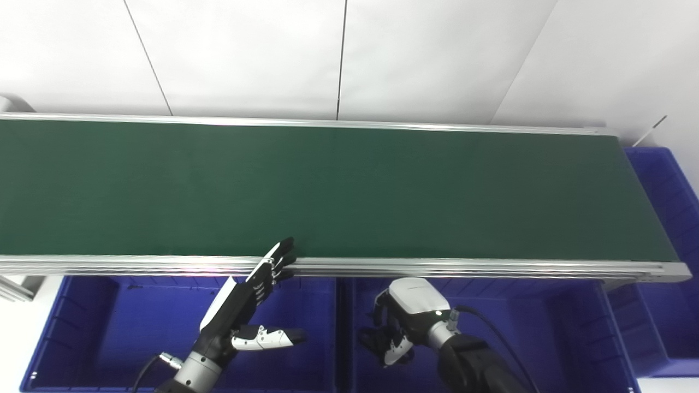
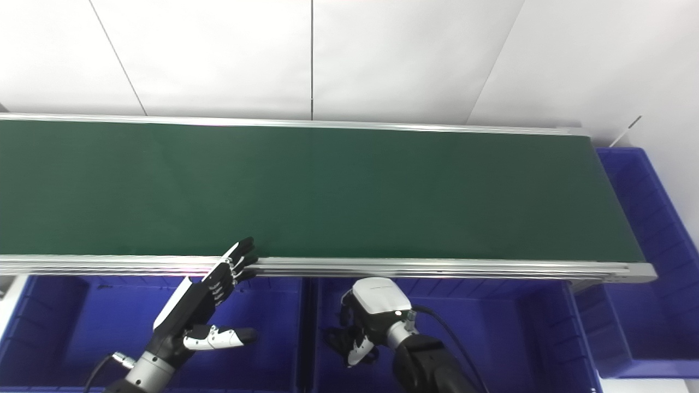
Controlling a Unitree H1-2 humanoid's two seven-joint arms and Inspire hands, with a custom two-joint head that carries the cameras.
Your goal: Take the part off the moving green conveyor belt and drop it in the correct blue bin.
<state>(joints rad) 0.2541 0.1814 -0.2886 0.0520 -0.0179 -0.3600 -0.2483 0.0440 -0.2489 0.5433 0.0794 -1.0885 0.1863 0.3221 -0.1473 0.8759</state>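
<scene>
Currently the left hand (image 1: pixel 248 297) is holding its fingers (image 1: pixel 276 262) spread by the belt (image 1: pixel 327 185) rail; the right hand (image 1: pixel 401 322) is curling, apparently empty, over a blue bin (image 1: pixel 519 327). Part's whereabouts: cannot tell.

White panelled wall (image 1: pixel 338 54) – thin dark seams – evenly lit.

The conveyor belt (image 1: pixel 338 188) runs left to right across the middle, a wall (image 1: pixel 338 54) behind it, two bins (image 1: pixel 131 322) (image 1: pixel 546 327) side by side in front of its near rail, and a third bin (image 1: pixel 666 218) at its right end.
</scene>
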